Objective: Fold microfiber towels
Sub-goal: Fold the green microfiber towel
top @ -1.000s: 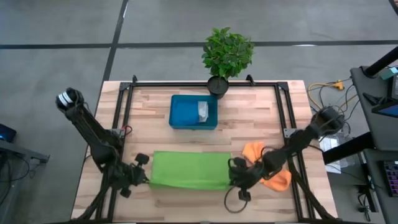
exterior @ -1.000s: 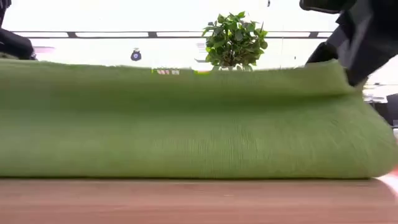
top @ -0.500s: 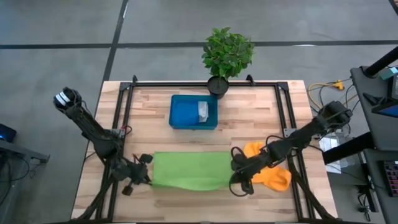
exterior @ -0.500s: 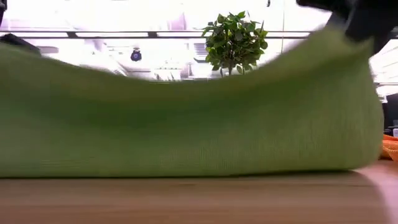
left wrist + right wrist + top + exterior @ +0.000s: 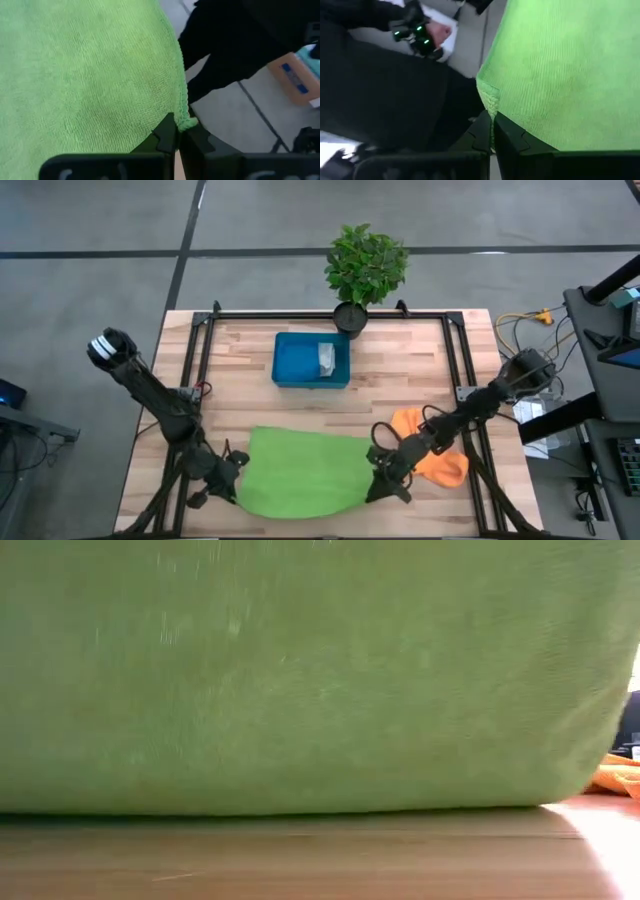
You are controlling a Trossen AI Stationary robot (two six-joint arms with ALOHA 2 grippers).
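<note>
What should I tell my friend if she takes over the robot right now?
Left gripper: shut on one corner of the lime green towel, at the table's near edge.
Right gripper: shut on the other near corner of the same towel.
The towel hangs stretched between both grippers and fills the low view.
The orange towel lies crumpled beside the right arm, not folded.
A grey-white towel sits in the blue tray by the potted plant.
A blue towel is in the tray too.
Done: the green towel is gripped by two corners.
Left: finish its fold, then fold the orange one.
</note>
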